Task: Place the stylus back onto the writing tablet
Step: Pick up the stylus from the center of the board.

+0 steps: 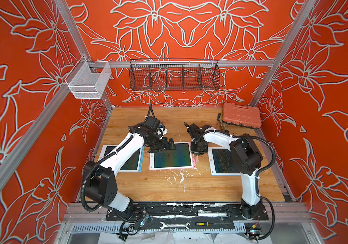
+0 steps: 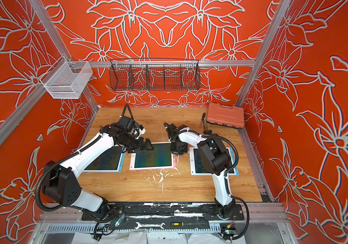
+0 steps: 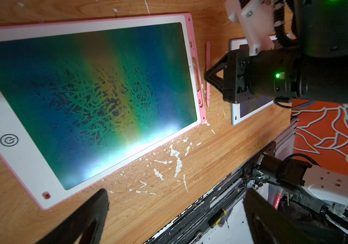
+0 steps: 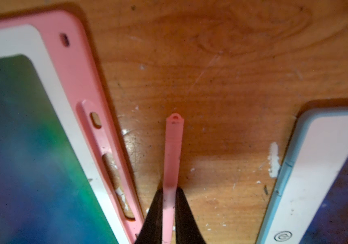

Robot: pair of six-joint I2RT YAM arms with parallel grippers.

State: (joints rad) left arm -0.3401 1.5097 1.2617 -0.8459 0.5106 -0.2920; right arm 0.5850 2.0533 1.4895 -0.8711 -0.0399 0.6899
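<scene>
Roughly mid-table: right end effector (image 4: 169, 191) pinched narrow on pink stylus (image 4: 172, 152), lying on table (image 1: 169, 186) just beside pink writing tablet (image 4: 80, 69), between it and blue tablet (image 4: 308, 164). Farther back, left end effector (image 3: 176, 191) spread wide above pink tablet's far edge.

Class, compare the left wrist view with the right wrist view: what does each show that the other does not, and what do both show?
Left wrist only: the round button on the pink tablet, the open left gripper, the right gripper seen from outside, the orange wall. Right wrist only: the right gripper's jaws closed on the pink stylus, and the hole in its end. Both: the pink tablet with its empty slot, the stylus beside it, the blue tablet, the wooden table.
</scene>
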